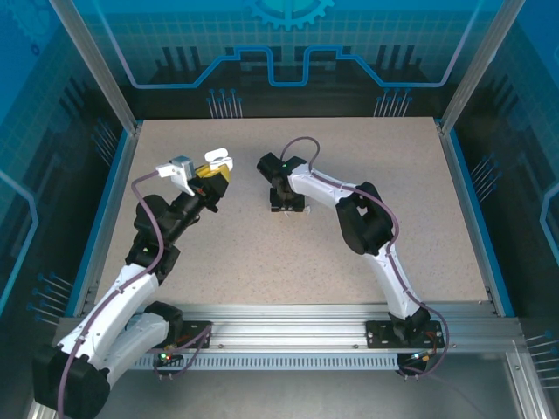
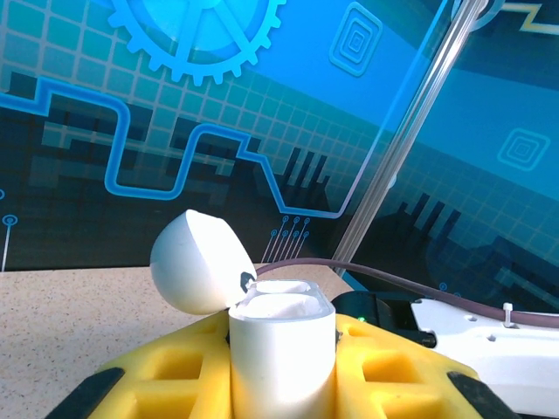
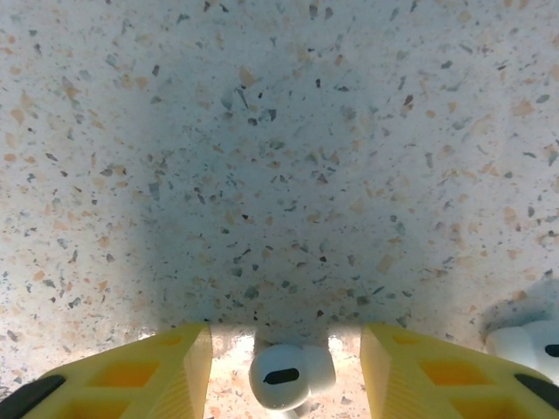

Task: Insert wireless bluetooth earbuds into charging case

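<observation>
Down on the bench (image 3: 279,131), holds the right gripper (image 3: 281,340) half wide around a white earbud (image 3: 281,377), grips the open case (image 2: 281,340) in the left gripper (image 2: 281,367), may flick the earbud away if pinched crooked.

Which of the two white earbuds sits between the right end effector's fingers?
The glossy white earbud at bottom centre of the right wrist view, between the yellow fingers; the other earbud lies outside, far right.

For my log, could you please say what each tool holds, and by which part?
The left tool clamps the white charging case by its lower body. The right tool holds nothing: a white earbud lies untouched between its open jaws.
</observation>
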